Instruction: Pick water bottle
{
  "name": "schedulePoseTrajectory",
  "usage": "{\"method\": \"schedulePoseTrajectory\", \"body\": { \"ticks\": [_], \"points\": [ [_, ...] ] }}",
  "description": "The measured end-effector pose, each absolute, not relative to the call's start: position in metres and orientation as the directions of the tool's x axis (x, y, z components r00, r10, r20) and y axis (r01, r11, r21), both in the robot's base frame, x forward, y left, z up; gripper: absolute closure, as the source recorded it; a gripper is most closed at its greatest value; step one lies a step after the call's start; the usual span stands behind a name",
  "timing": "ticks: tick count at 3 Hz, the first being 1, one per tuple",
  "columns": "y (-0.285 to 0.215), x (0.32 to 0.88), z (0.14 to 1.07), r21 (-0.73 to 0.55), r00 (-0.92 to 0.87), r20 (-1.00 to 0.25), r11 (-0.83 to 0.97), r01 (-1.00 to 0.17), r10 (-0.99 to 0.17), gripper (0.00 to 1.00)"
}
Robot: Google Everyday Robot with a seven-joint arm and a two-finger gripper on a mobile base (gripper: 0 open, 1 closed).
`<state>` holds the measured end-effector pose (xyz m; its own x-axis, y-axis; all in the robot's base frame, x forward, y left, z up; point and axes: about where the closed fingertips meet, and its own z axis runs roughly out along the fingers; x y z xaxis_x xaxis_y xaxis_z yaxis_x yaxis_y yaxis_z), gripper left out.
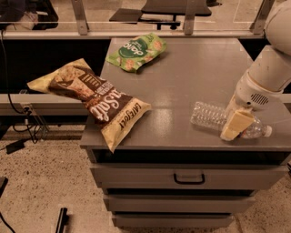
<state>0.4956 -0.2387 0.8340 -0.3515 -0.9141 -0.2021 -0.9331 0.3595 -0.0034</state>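
The water bottle is a clear ribbed plastic bottle lying on its side near the front right edge of the grey cabinet top. Its white cap points right. My gripper, cream-coloured, hangs from the white arm and is down at the bottle's middle. Its near side covers part of the bottle. The bottle rests on the cabinet top.
A brown and yellow snack bag lies over the cabinet's front left corner. A green snack bag lies at the back left. Drawers with a dark handle are below. A rail and chair stand behind.
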Motion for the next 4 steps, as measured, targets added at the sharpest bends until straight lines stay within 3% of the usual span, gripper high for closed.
{"method": "schedulePoseTrajectory", "body": {
  "ticks": [2,3,4],
  "points": [
    [-0.24,0.495,0.831,0.006,-0.35,-0.213,0.357,-0.934,-0.912,0.99],
    [-0.241,0.496,0.837,-0.002,-0.346,-0.218,0.355,-0.935,-0.912,1.0],
    [-0.256,0.501,0.887,-0.089,-0.306,-0.269,0.34,-0.936,-0.913,1.0]
  ]
}}
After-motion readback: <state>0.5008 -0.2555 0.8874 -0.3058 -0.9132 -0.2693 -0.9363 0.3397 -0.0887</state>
